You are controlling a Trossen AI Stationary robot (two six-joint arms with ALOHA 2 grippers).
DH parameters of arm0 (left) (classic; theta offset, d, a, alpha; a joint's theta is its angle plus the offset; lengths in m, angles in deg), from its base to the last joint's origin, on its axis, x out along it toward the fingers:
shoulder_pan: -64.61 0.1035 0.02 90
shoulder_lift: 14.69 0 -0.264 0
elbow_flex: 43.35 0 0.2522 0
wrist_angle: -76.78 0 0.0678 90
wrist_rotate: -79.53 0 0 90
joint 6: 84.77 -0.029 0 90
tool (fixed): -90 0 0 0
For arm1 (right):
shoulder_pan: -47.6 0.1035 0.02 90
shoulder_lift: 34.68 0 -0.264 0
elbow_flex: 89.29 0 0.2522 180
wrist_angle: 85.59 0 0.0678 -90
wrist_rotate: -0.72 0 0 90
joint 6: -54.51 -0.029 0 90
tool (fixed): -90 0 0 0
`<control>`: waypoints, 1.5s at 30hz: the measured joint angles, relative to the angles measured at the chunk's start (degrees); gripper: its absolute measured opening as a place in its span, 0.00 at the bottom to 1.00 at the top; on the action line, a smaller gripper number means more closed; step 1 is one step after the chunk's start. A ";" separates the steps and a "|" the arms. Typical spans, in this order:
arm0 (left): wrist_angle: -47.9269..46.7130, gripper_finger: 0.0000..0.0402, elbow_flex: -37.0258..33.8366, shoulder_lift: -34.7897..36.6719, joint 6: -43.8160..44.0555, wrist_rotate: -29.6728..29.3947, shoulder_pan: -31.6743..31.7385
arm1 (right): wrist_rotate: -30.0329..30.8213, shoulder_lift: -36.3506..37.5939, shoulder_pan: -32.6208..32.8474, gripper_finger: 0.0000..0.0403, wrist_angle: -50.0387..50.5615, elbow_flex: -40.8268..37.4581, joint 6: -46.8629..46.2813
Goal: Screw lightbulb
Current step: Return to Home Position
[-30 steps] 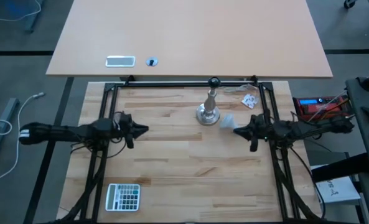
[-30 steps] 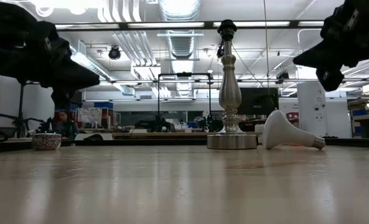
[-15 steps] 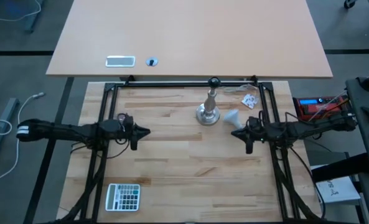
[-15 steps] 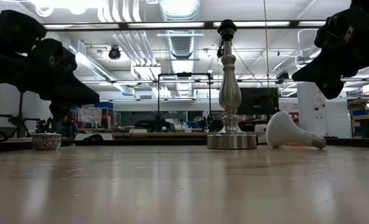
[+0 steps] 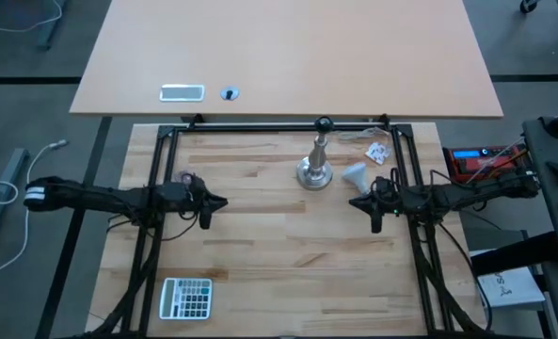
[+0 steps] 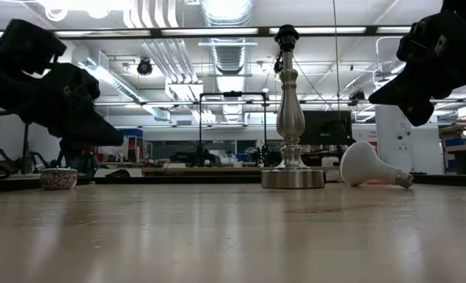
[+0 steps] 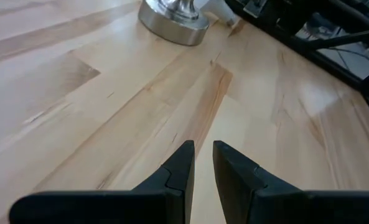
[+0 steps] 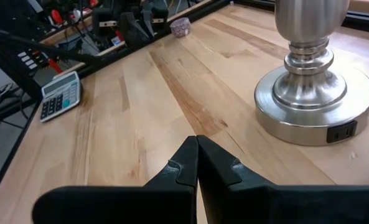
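Observation:
The white lightbulb [image 5: 354, 174] [image 6: 370, 167] lies on its side on the wooden table. Its globe is toward the silver lamp stand [image 5: 314, 166] [image 6: 290, 110] and its screw base points toward the table's right. The stand is upright on its round base. My right gripper [image 5: 353, 200] [image 8: 196, 142] hovers just on the near side of the bulb, shut and empty. My left gripper [image 5: 225, 201] [image 7: 203, 152] hovers over the table's left half. It points toward the stand, with a narrow gap between its fingertips and nothing in it.
A calculator [image 5: 185, 298] lies near the front left corner. A small patterned bowl [image 5: 183, 177] [image 6: 58, 178] sits behind my left gripper. A crumpled packet [image 5: 380, 151] lies at the back right. Black frame rails [image 5: 260, 128] border the wooden table.
My left gripper has sunk toward the table and tipped its fingers further down. My right gripper has tipped down slightly. The lightbulb has rolled a little toward the table's far right; its globe end has shifted while its screw base has stayed nearly in place.

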 joint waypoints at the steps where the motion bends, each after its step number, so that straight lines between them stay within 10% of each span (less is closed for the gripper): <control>1: 0.03 0.12 0.01 -0.36 0.00 0.00 0.00 | 0.00 0.00 0.00 0.00 0.02 0.00 0.00; 45: -0.04 0.12 0.01 -5.63 0.00 0.00 -0.01 | 0.00 0.00 0.02 0.00 0.02 0.00 -0.02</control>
